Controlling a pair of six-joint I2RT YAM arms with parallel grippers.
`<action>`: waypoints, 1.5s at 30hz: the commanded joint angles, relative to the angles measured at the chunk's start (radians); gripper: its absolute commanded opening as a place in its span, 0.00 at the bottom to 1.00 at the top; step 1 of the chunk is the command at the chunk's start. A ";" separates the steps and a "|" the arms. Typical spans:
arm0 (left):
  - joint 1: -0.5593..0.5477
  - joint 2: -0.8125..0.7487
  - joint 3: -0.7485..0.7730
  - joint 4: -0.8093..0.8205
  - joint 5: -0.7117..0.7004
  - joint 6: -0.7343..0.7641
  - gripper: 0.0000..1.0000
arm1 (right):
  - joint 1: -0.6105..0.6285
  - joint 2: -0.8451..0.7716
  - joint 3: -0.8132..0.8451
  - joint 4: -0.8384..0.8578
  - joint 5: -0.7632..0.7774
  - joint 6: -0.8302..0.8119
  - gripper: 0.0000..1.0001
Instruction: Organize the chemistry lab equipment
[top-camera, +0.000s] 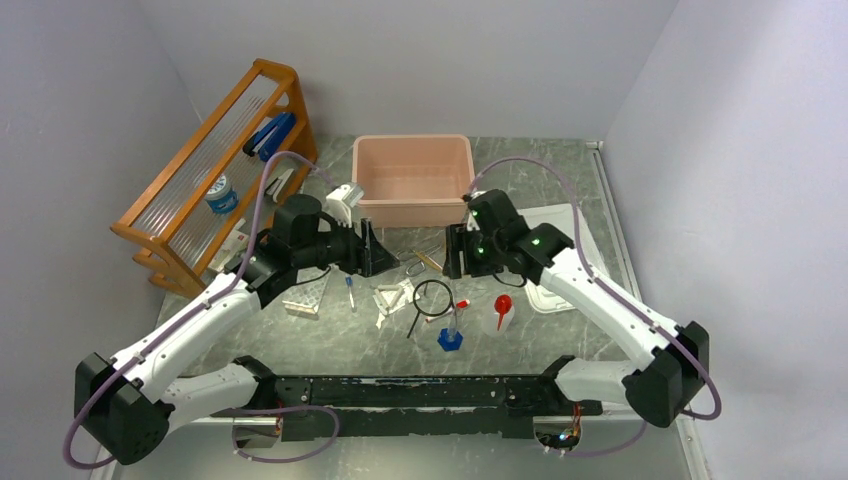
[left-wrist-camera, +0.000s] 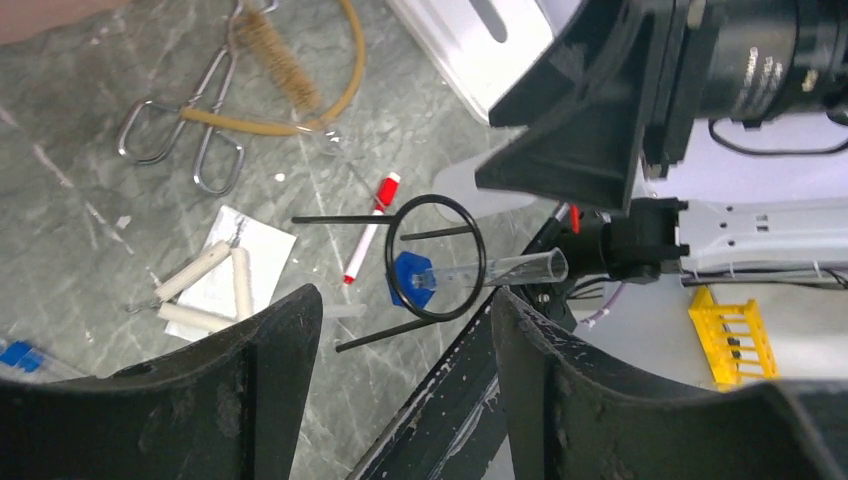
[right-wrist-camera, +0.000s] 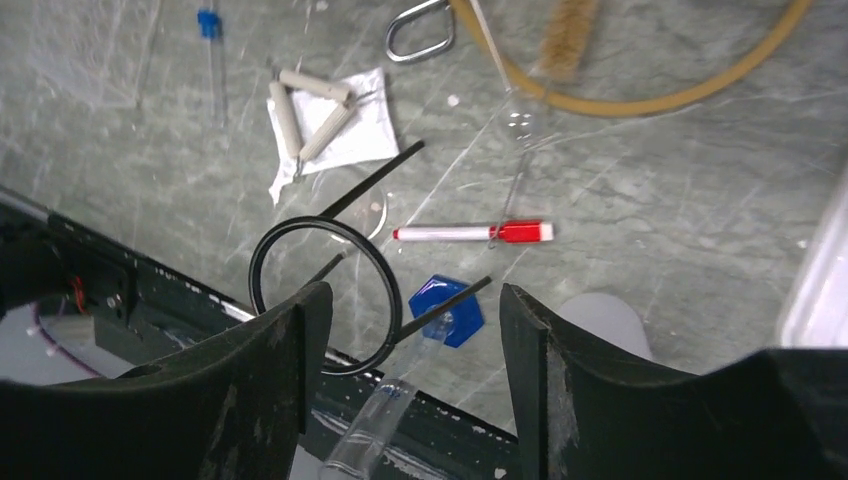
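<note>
Two grippers of yours are in view; how do they stand?

My left gripper (left-wrist-camera: 402, 300) and my right gripper (right-wrist-camera: 412, 295) both hang over the grey marbled table (top-camera: 330, 345), jaws spread, pinching nothing.

Where is the lab equipment?

On the table below and between them: a black wire ring on thin legs (right-wrist-camera: 330, 221), a thin clear cylinder on a blue base (right-wrist-camera: 447, 310) just beside it, and a clear squeeze bottle with a red cap (top-camera: 503, 310) nearby. A white triangle and amber tubing (right-wrist-camera: 650, 103) lie nearer the pink plastic tub (top-camera: 412, 212).
</note>
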 joint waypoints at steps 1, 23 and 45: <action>-0.005 -0.009 -0.026 0.050 -0.072 -0.037 0.66 | 0.061 0.052 0.009 0.005 -0.049 -0.065 0.64; -0.005 0.009 -0.072 0.049 -0.174 -0.004 0.59 | 0.217 0.305 0.111 -0.056 0.151 -0.247 0.00; -0.005 -0.103 0.005 -0.042 -0.483 -0.038 0.58 | 0.216 0.166 0.430 -0.107 0.087 -0.217 0.00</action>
